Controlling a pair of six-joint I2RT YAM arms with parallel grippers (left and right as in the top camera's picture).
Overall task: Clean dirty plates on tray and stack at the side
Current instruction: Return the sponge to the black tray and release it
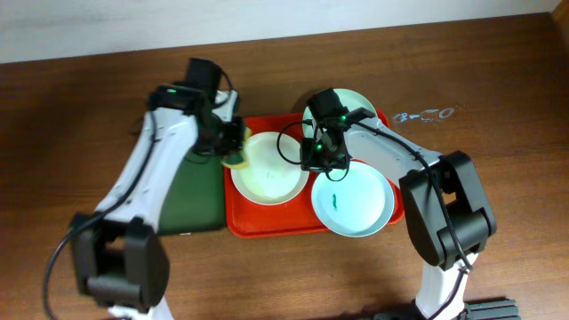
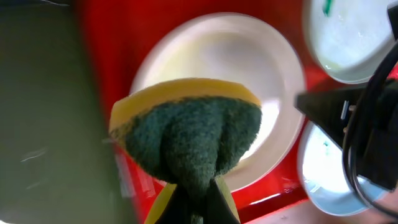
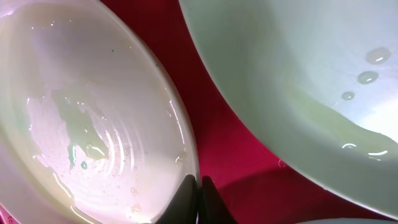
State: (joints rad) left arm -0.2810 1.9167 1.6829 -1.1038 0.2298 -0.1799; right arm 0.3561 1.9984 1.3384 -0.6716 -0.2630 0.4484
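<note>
The red tray [image 1: 267, 224] holds three plates. The white plate [image 1: 268, 173] lies at its left. One mint plate [image 1: 356, 204] with a teal smear lies at the front right, and another [image 1: 356, 100] at the back is partly hidden by my right arm. My left gripper [image 2: 199, 200] is shut on a yellow-and-green sponge [image 2: 193, 130] over the white plate's [image 2: 255, 56] left edge. My right gripper [image 3: 199, 190] is shut on the wet white plate's [image 3: 93, 112] right rim. A wet mint plate [image 3: 298, 74] lies beside it.
A smaller dark green tray [image 1: 197, 191] lies against the red tray's left side, under my left arm. Brown wooden table surrounds both trays. A small wet or shiny patch [image 1: 425, 115] shows on the table at the back right.
</note>
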